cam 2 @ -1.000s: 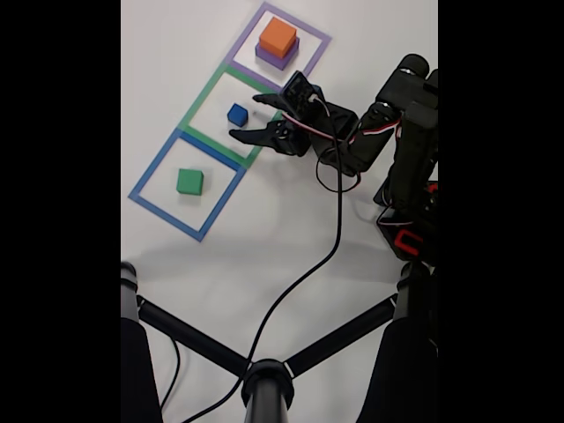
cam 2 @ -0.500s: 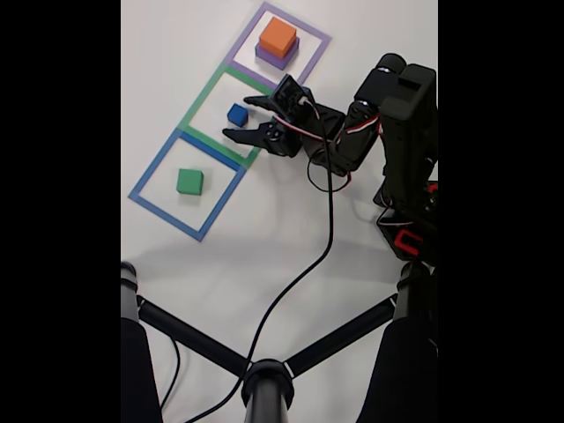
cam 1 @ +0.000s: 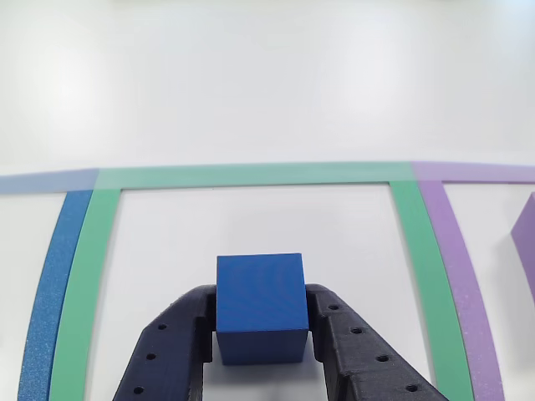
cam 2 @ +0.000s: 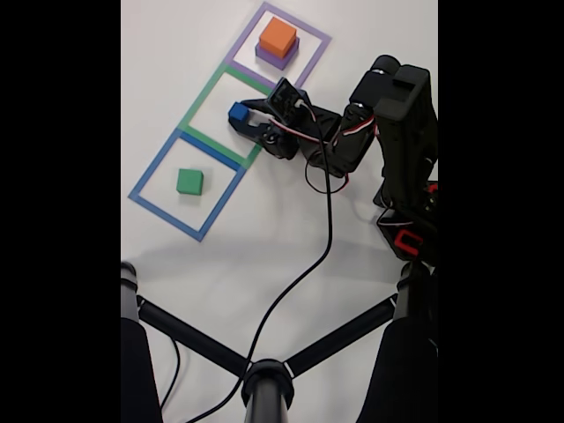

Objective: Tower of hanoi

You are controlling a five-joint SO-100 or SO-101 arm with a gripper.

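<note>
Jaws: closed in on blue cube [cam 1: 260,307], one dark finger [cam 1: 171,351] against each side face; contact looked flush in the other view, pinch apparently made.
Gripper: [cam 2: 242,119] low at the table, reaching in from the right in the fixed view; black arm [cam 2: 397,123] behind it.
Blue cube location: inside green square outline [cam 1: 251,174], nearer the close edge in the other view; sat flat on white table [cam 1: 251,83], not lifted as far as could be told.
Grip depth: fingers covered most of the side faces, only a small front margin of cube stuck out past the tips; judged fairly deep.
Other blocks: green cube [cam 2: 189,181] alone in blue square outline [cam 2: 145,189]; orange cube [cam 2: 278,37] stacked on purple block [cam 2: 266,55] in purple square outline [cam 2: 313,40].
Step in hand: grasp of blue cube, smallest piece, prior to transfer; judged, not seen.
How to do well: hold squeeze firm, lift straight up before any sideways travel, keep cube level so no twist between pads.
Clearance: orange-on-purple stack near, so rise well above it if heading that way.
Cable: black wire [cam 2: 308,264] trailed slack across table, well apart from the squares.
</note>
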